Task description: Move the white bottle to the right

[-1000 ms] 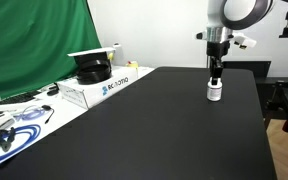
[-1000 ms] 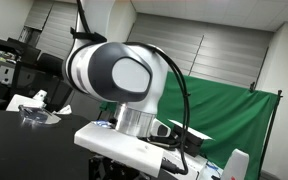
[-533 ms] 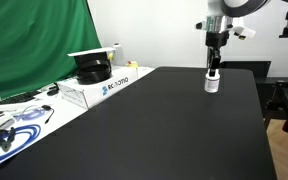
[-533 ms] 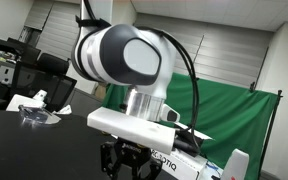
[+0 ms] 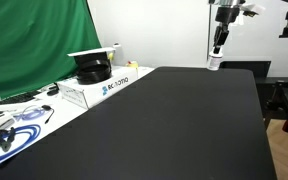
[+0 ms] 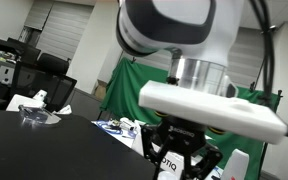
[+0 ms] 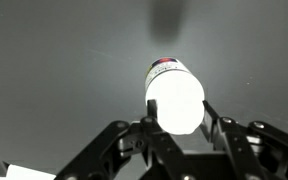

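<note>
The white bottle (image 5: 214, 63) is a small white cylinder held in the air above the far end of the black table (image 5: 154, 125). My gripper (image 5: 217, 50) hangs from the top of that exterior view, shut on the bottle's top. In the wrist view the bottle (image 7: 174, 95) sits between the two fingers of my gripper (image 7: 176, 118), its white cap bright and its label band facing away, with its shadow on the table below. In an exterior view my gripper (image 6: 184, 162) fills the lower right, and the bottle is not clear there.
A white cardboard box with blue lettering (image 5: 104, 86) carries a black object (image 5: 92, 68) at the table's left side. Cables and blue items (image 5: 9, 132) lie at the near left. A green screen (image 5: 34, 40) stands behind. Equipment stands past the table's right edge (image 5: 284, 100).
My gripper has risen and moved toward the far end of the table, carrying the white bottle up off the surface where it stood a second ago.
</note>
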